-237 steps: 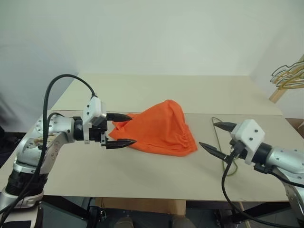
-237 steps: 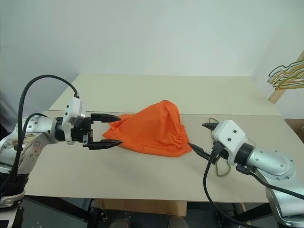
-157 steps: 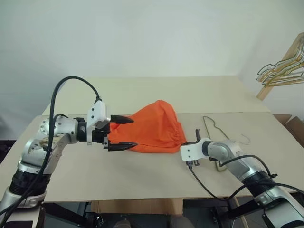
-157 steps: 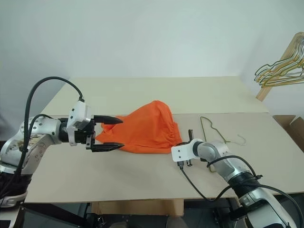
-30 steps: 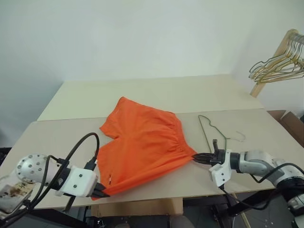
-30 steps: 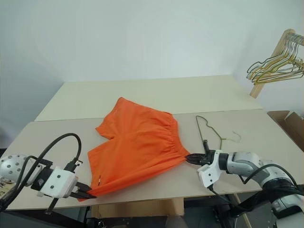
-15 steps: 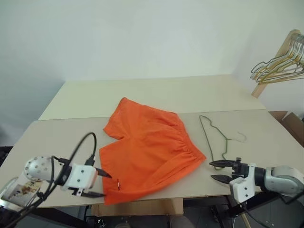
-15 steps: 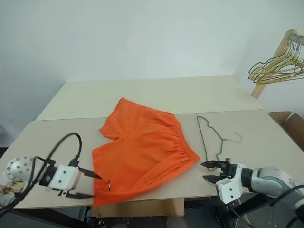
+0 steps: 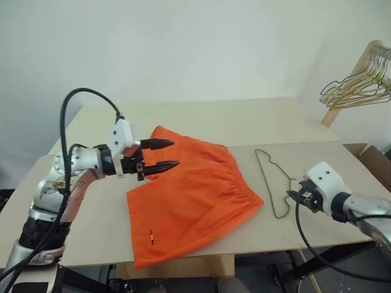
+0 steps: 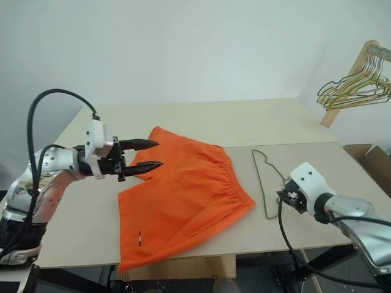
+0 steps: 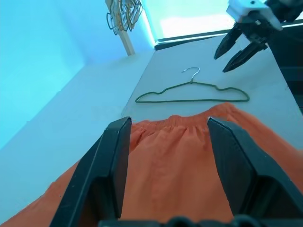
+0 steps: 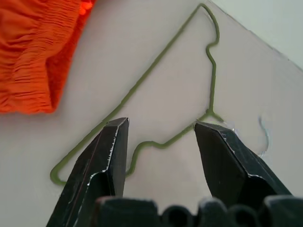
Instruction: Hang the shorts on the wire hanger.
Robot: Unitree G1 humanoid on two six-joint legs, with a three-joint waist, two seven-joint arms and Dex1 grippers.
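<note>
While the shorts (image 9: 192, 198) lie spread flat across the middle of the surface (image 9: 91, 213), their gathered waistband faces the right edge and one leg hem reaches down to the front edge, where a tiny white tag shows on the orange cloth. The surface is a pale beige board made of two panels, with a seam running from left to right beneath the back part of the shorts; a second panel stretches back toward the plain white wall (image 9: 195, 43). Just to the right of the waistband, apart from the cloth, the hanger (image 9: 276, 183) lies flat on the bare board, a thin grey-green wire triangle with its hook curling toward the right edge. Above the left part of the shorts, the left end effector (image 9: 160, 154) hovers level and points to the right, its two black fingers spread moderately apart with nothing between them. Near the right edge, the right end effector (image 12: 161, 142) tilts down over the hook side of the hanger, its fingers parted and empty, the wire lying on the board below the gap between them. Beyond the far right corner of the surface, a slanted wooden rack (image 9: 354, 73) carries a bunch of gold and grey wire hangers (image 9: 357, 91) against the wall. A brown cardboard box (image 10: 376, 162) sits off the right edge.
</note>
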